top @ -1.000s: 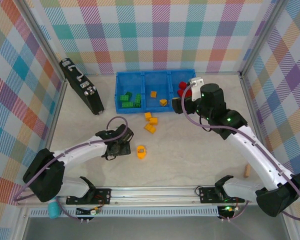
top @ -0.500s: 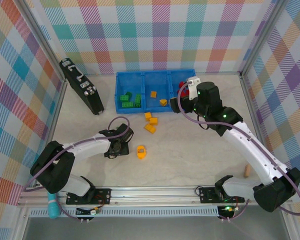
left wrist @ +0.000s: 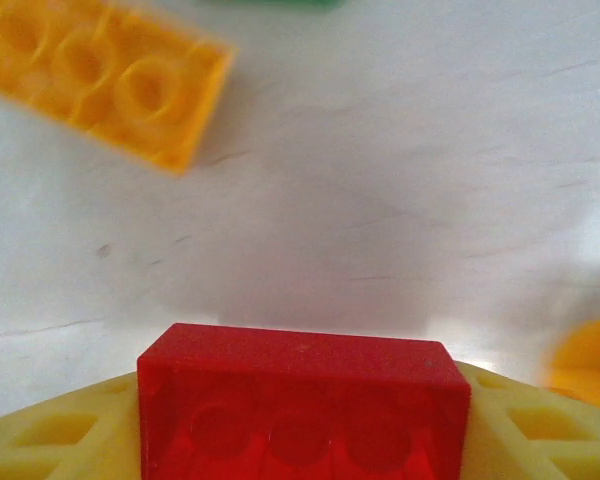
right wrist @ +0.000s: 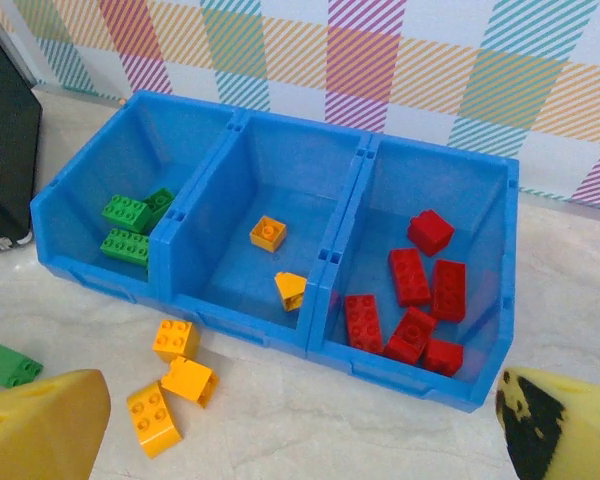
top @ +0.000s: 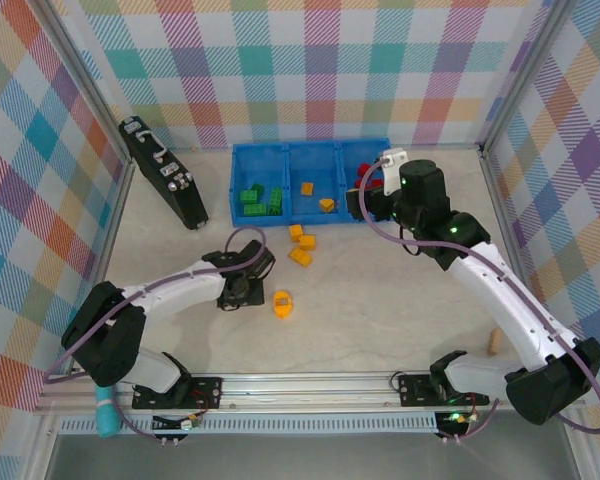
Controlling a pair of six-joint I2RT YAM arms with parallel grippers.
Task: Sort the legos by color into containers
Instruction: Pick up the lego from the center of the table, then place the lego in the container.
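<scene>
A red lego (left wrist: pixel 302 372) sits between the yellow fingers (left wrist: pixel 50 440) of my left gripper (top: pixel 242 289), which is shut on it low over the table. Beside it lie a rounded yellow piece (top: pixel 283 303) and three yellow legos (top: pixel 301 243) (right wrist: pixel 170 385). A green lego (right wrist: pixel 8 365) lies loose on the table. The blue tray (top: pixel 288 149) (right wrist: pixel 245 122) holds green legos (right wrist: pixel 130 225) on the left, yellow ones (right wrist: pixel 268 232) in the middle and red ones (right wrist: pixel 410 290) on the right. My right gripper (right wrist: pixel 300 435) (top: pixel 365 203) hangs open at the tray's front right, holding nothing.
A black case (top: pixel 163 185) leans at the back left, beside the tray. A tan cylinder (top: pixel 494 343) lies near the right wall. Plaid walls close in three sides. The table between the arms is bare stone-white.
My left gripper has closed on the red lego and shifted slightly to the right. The right gripper has drifted a little over the tray's red end, still open.
</scene>
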